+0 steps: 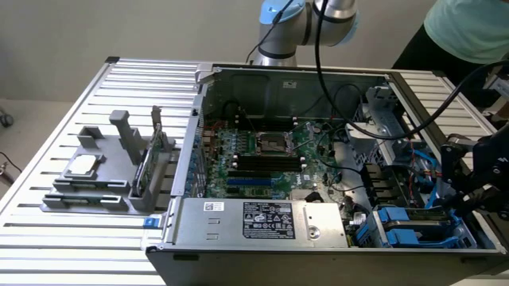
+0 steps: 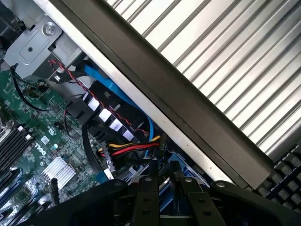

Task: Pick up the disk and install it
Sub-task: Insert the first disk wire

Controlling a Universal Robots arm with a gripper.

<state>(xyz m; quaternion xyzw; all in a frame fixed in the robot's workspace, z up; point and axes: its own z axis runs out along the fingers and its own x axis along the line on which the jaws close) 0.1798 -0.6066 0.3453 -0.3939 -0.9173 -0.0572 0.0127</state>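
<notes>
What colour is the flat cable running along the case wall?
Blue; the flat cable shows best in the wrist view.

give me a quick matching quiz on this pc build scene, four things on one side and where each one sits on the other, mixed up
Things:
1. disk
2. silver chip
3. green card
4. power supply

Places:
a. standing upright in the grey fixture
b. lying flat on top of the grey fixture
c. framed in blue, in the corner bay of the case at the exterior view's right
d. silver box with a printed label along the case's near edge

Pairs: 1-c, 2-b, 3-a, 4-d
</notes>
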